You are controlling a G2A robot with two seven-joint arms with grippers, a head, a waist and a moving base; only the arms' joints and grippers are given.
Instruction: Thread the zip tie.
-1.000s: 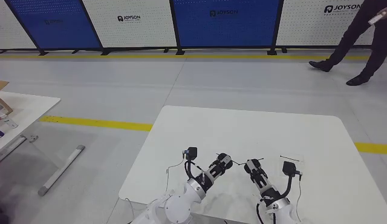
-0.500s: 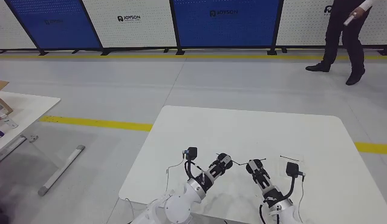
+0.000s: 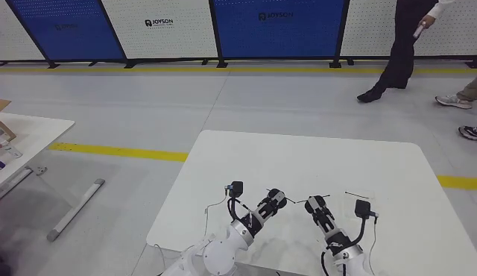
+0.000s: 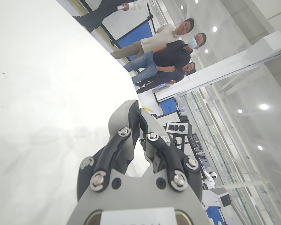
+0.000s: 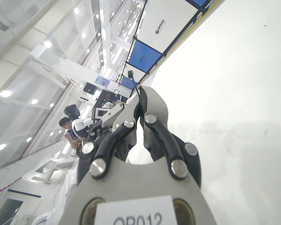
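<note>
Zip tie: you see the zip tie (image 5: 134, 80) pinched in the right claw (image 5: 140, 95). Its short end rises past the fingertips, with the small square head at the top.
Right claw: the pads are pressed tight on the strap, just below the head.
Left claw: the left claw (image 4: 139, 112) has its pads pressed together with no gap. You cannot tell from its wrist view whether anything sits between them.
Position: in the top view both claws hang well above the middle of the counter (image 3: 313, 157), tips turned toward each other. A thin dark line runs across the gap between them.
Around: a second thin dark strip (image 3: 356, 195) lies flat on the counter, near the right claw and apart from it.
Materials: the tie is black plastic, a narrow flexible strap with a blocky head. Each claw has smooth grey fingers lined with black ribbed pads, driven by black links with silver screw heads.
Surface: the counter is white and matte, rectangular with rounded corners, marked by a few tiny dark specks.
</note>
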